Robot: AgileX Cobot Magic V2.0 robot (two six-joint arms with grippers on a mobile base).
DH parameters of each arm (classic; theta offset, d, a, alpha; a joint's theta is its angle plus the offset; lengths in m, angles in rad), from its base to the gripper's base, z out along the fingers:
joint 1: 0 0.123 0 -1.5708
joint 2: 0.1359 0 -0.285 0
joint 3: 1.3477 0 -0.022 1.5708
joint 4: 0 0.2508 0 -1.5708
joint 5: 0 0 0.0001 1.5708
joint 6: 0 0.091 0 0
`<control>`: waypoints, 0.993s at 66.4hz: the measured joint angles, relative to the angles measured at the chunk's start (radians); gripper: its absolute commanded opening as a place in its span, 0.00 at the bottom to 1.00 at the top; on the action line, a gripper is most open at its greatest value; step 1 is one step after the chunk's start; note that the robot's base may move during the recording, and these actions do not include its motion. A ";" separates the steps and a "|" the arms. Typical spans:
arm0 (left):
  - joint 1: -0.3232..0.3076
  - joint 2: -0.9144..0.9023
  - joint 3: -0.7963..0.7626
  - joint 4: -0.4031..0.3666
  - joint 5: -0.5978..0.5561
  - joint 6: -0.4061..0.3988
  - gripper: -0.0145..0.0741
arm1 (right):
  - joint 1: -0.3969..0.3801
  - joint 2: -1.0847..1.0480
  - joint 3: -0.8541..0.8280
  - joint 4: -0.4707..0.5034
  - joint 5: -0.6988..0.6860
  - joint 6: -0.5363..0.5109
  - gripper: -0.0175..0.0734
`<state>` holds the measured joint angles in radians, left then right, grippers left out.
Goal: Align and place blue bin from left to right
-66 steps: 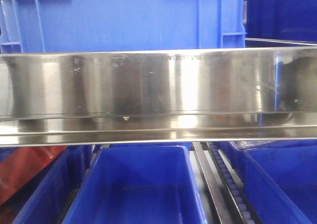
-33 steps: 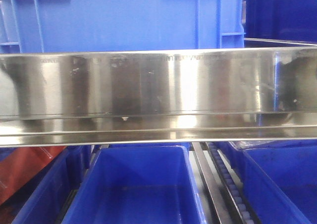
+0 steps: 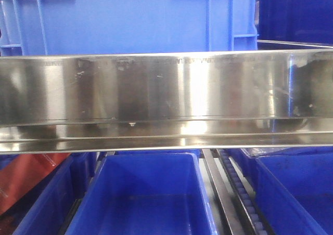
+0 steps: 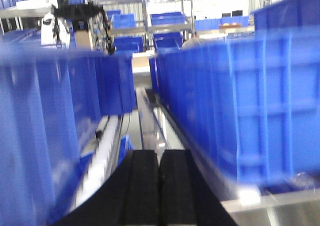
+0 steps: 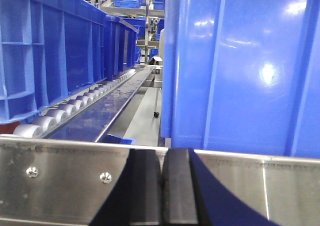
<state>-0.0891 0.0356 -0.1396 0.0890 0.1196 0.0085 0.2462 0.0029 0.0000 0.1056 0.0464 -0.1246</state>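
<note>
The blue bin (image 3: 130, 19) stands on the upper shelf behind a steel rail (image 3: 166, 87), filling the top of the front view. In the left wrist view, which is blurred, my left gripper (image 4: 159, 155) is shut with nothing in it. It points down the gap between the blue bin (image 4: 250, 101) on its right and another bin on its left. My right gripper (image 5: 164, 153) is also shut and empty. It sits just in front of the steel rail (image 5: 60, 171), with the blue bin's glossy wall (image 5: 240, 66) close behind on the right.
Open blue bins (image 3: 145, 193) sit on the lower level beneath the rail, with roller tracks (image 3: 237, 188) between them. A neighbouring blue bin (image 5: 45, 51) stands on a roller conveyor (image 5: 75, 108). Another bin (image 4: 45, 121) walls the left gripper's left side.
The blue bin's ribs in the front view shift sideways by a few pixels and back. Nothing else differs.
</note>
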 measured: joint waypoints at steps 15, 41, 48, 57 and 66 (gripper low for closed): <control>0.001 -0.029 0.136 -0.014 -0.028 -0.008 0.04 | 0.000 0.000 0.000 0.000 0.002 0.000 0.11; 0.052 -0.030 0.141 -0.050 -0.033 -0.008 0.04 | 0.000 0.000 0.000 0.002 0.002 0.000 0.11; 0.052 -0.030 0.141 -0.040 -0.035 -0.068 0.04 | 0.000 0.000 0.000 0.002 0.002 0.000 0.11; 0.052 -0.030 0.141 -0.018 -0.046 -0.103 0.04 | 0.000 0.000 0.000 0.002 0.002 0.000 0.11; 0.052 -0.030 0.141 -0.013 -0.048 -0.109 0.04 | 0.000 0.000 0.000 0.002 0.002 0.000 0.11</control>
<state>-0.0366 0.0057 0.0013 0.0757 0.0714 -0.1009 0.2462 0.0029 0.0002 0.1073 0.0485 -0.1246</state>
